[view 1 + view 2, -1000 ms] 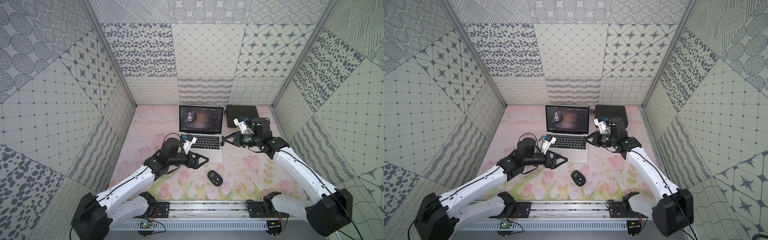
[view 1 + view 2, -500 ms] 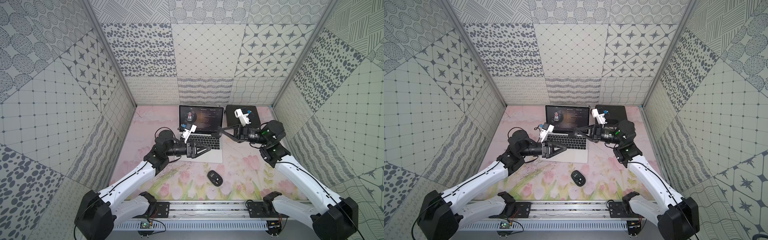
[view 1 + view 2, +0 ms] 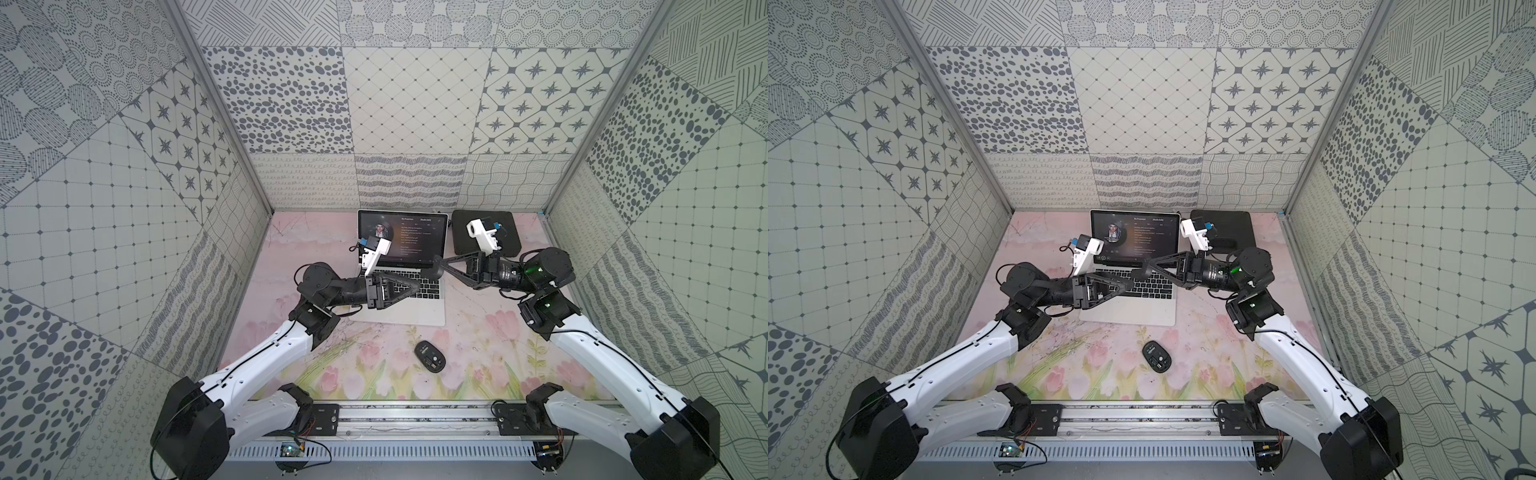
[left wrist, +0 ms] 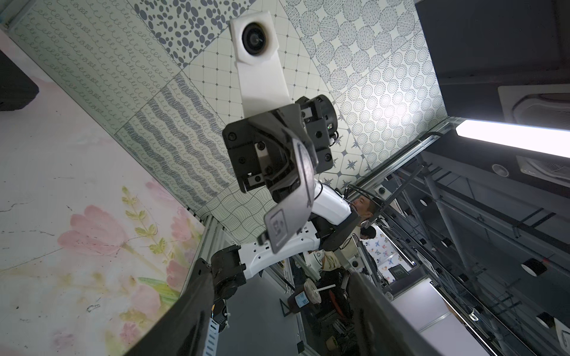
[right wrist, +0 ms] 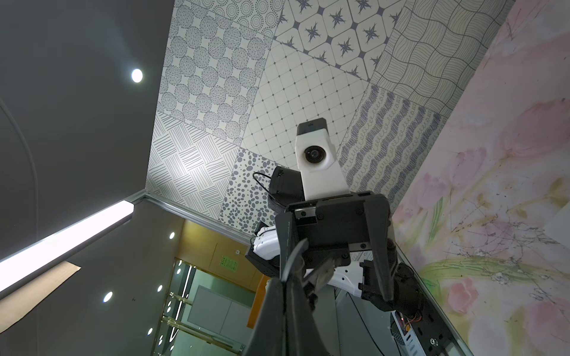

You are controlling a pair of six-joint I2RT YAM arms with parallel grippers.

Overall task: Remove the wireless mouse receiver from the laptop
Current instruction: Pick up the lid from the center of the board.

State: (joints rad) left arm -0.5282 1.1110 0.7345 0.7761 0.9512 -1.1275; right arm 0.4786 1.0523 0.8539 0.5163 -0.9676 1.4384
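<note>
Left claw hangs open over the laptop keyboard, tip to tip with my right claw, which is clamped on a curved black shell piece. They mask the laptop's right edge, so I cannot find the receiver. The mouse lies nearer on the table, and a flat black case sits at the back. A second ago the claws were farther apart.

The place is a robotics laboratory cell. Grey-patterned white wall panels enclose a pink floral table; a slotted aluminium base rail carries two white-and-black robot arms. Outside stand metal scaffold frames and a ceiling strip light.
</note>
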